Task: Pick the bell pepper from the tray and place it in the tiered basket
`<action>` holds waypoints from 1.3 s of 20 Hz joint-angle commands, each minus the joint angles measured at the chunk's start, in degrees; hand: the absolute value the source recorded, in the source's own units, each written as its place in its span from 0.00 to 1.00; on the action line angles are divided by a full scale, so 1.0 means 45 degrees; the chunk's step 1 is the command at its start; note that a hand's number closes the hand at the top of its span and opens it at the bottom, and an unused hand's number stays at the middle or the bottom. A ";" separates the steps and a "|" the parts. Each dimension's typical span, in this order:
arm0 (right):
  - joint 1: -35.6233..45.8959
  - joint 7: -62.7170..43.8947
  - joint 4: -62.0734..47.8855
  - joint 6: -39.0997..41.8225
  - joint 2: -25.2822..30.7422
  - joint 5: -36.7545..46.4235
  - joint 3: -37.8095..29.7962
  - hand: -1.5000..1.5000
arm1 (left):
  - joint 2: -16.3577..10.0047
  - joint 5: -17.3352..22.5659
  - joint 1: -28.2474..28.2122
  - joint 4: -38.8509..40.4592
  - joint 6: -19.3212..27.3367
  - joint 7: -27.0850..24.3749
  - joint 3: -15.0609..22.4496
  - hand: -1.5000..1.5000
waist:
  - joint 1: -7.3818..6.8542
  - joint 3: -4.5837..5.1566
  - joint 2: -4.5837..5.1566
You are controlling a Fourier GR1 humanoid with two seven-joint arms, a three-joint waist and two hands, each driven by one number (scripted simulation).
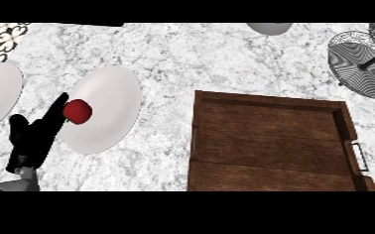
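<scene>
A red bell pepper [78,110] lies on the left part of a white plate [106,104], well left of the brown wooden tray [271,144], which holds nothing. My left hand [33,139] rises from the lower left corner with its fingers straight, their tips right beside the pepper's left side; I cannot tell whether they touch it. The wire tiered basket [355,62] stands at the far right, partly cut off by the edge. My right hand does not show.
A second white plate [6,91] is cut by the left edge. A grey bowl [270,27] sits at the top edge, and a patterned object [11,34] is in the top left corner. Marble counter [190,59] lies between plate and basket.
</scene>
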State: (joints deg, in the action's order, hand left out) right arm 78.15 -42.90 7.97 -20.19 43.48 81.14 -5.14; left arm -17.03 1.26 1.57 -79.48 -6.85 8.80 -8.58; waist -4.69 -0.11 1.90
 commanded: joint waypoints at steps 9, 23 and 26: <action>0.1090 0.1871 -0.0884 0.2998 0.0873 0.0723 0.0647 1.00 | 0.0089 -0.0091 -0.0054 0.0246 -0.0058 -0.0022 0.0045 0.50 | -0.0167 0.0006 0.0091; 0.0032 -0.1735 -0.1591 0.4909 0.1207 -0.1636 -0.1628 0.00 | -0.0206 0.0200 0.0166 0.0251 -0.0264 0.0199 -0.0364 0.50 | 0.0093 -0.0014 0.0007; -0.0096 -0.1395 -0.0925 0.4183 0.1014 -0.1806 -0.1755 0.00 | -0.0167 0.0229 0.0124 0.0248 -0.0478 0.0076 -0.0243 0.50 | 0.0047 -0.0018 0.0005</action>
State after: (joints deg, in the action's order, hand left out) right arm 78.73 -47.57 1.81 1.13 48.44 74.68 -11.58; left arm -17.07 1.41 1.94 -78.85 -7.58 8.74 -9.25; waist -4.43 -0.26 1.88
